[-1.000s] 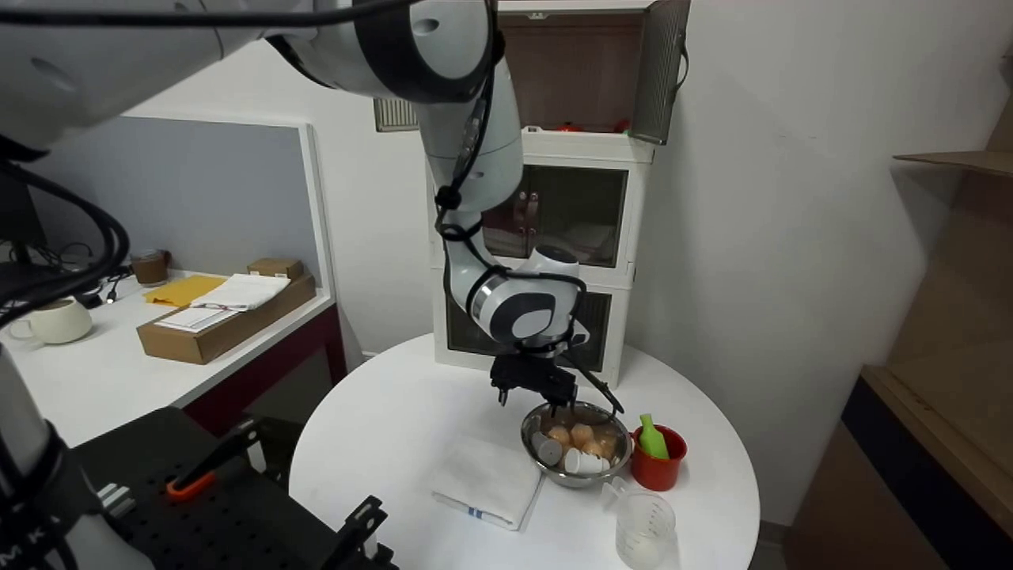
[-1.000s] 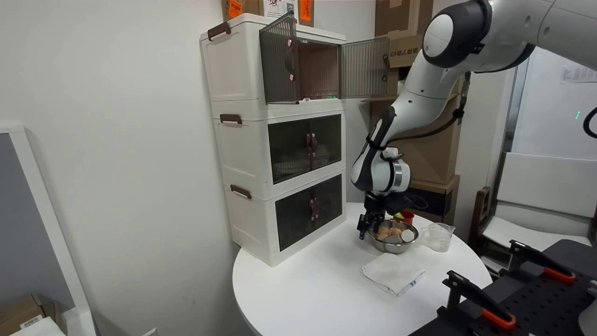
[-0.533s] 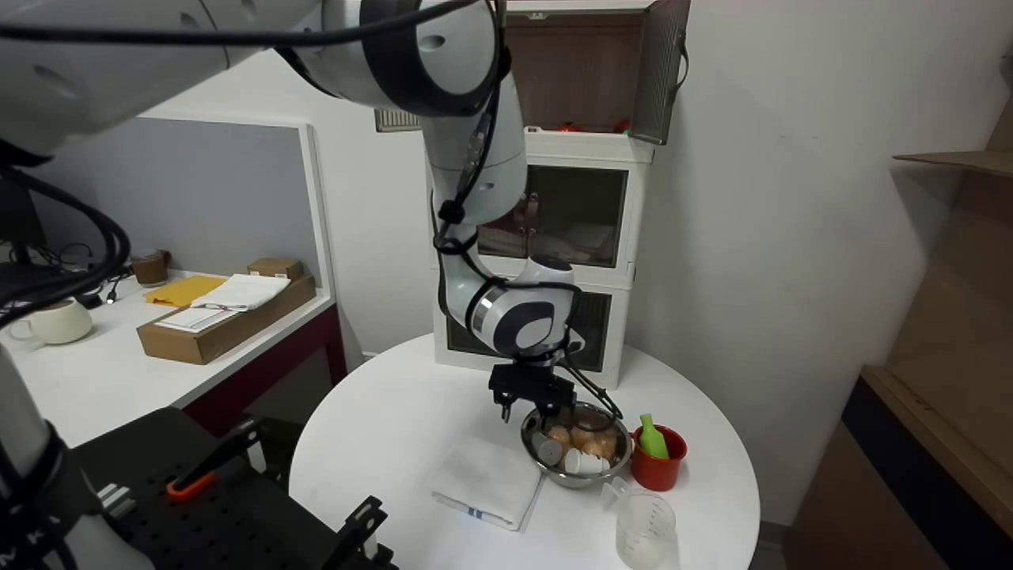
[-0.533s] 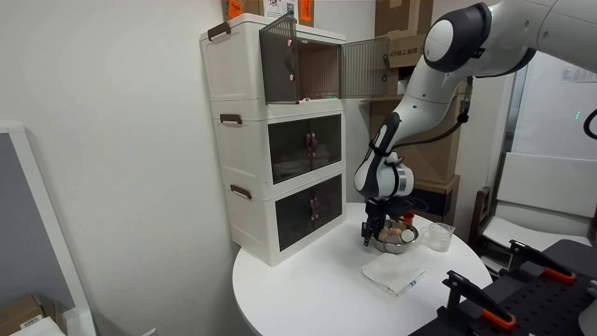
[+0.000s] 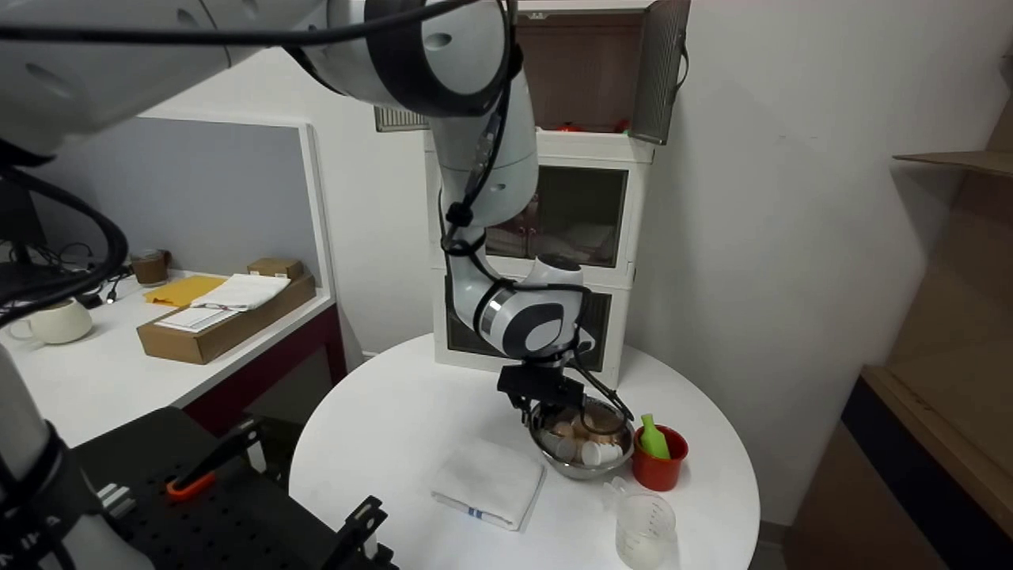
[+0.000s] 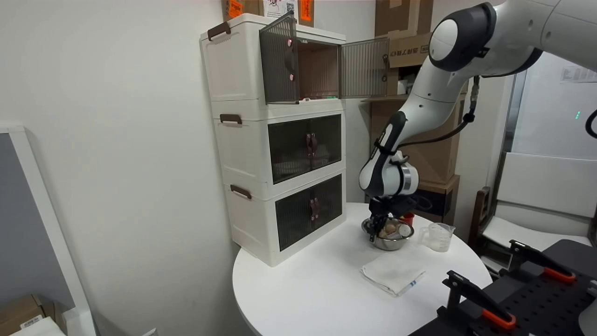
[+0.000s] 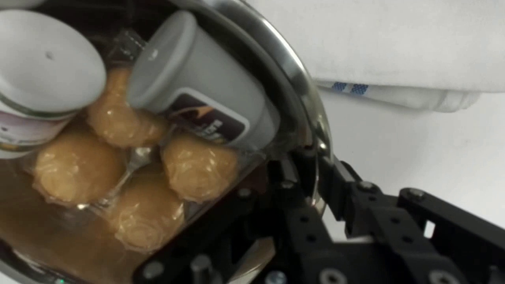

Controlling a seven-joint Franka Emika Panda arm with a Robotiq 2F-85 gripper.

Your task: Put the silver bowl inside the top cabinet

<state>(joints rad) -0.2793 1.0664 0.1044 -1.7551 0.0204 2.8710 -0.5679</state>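
Silver bowl [image 5: 582,471] on or just above counter [image 5: 396,443], cannot tell which. Fingers [image 7: 337,193] clamped on rim [image 7: 294,65], one inside. Metal likely stiff, slippery; contents [image 7: 126,122] may twist it, hold rim deep.

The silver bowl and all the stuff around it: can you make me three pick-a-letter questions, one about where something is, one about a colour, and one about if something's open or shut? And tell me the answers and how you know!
1. Where is the grey tub?
A) In the red cup
B) In the silver bowl
C) In the measuring jug

2. What colour are the little marks on the folded cloth?
A) Blue
B) Red
C) Green

3. How are the doors of the top cabinet?
A) Both shut
B) One open, one shut
C) Both open

Answers:
1: B, because the wrist view shows it lying inside.
2: A, because two blue patches show near the edge in the wrist view.
3: C, because both stand swung outward in an exterior view.
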